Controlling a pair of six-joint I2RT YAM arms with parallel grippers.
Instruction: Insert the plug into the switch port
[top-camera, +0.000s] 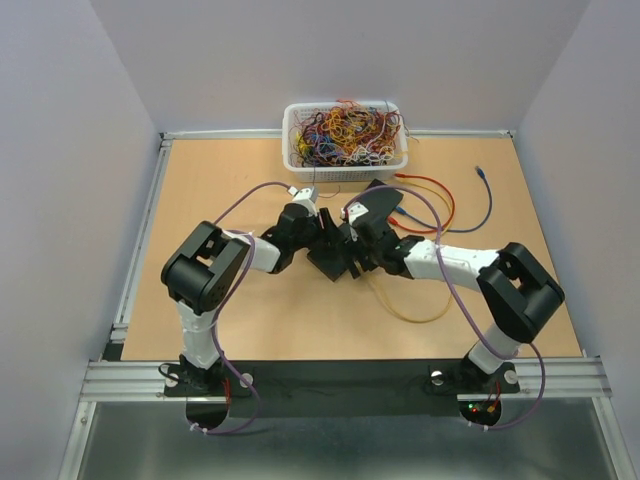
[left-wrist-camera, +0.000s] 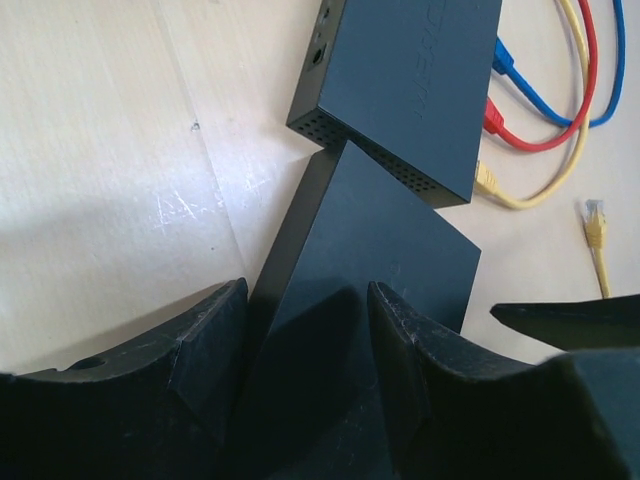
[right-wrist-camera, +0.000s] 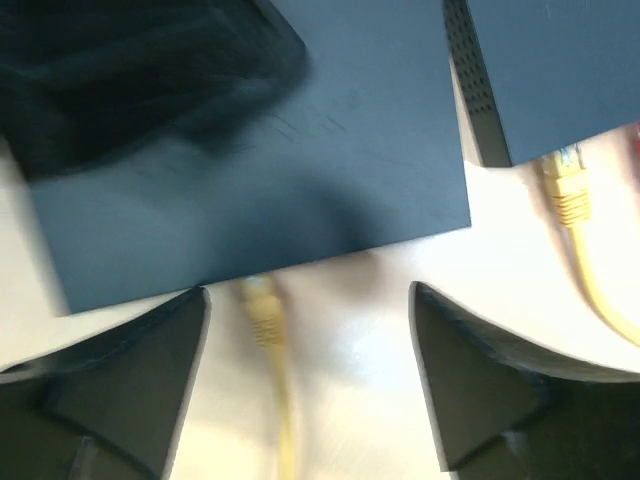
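Over the pale wooden table (top-camera: 200, 320) the 2 arms meet at mid-board above the flat black switch box (left-wrist-camera: 370, 260), which lies corner to corner with a second black vented box (left-wrist-camera: 420, 80) already wired in blue, red and yellow. The left gripper (left-wrist-camera: 305, 345) hangs over the near switch, fingers apart; whether they press on it I cannot tell. The right gripper (right-wrist-camera: 310, 370) is spread wide too, clamping nothing, and the yellow cable (right-wrist-camera: 285, 420) runs free between its fingers. This looks like the insertion step: the yellow plug (right-wrist-camera: 262, 310) sits tip-on at the switch's edge, seated or not I cannot tell. Next, I judge, the right must close on the plug and push it in square while the left steadies the box. Only the right wrist shows that plug at the edge. The left wrist shows a loose yellow connector (left-wrist-camera: 596, 215) lying apart, and the top view shows neither.
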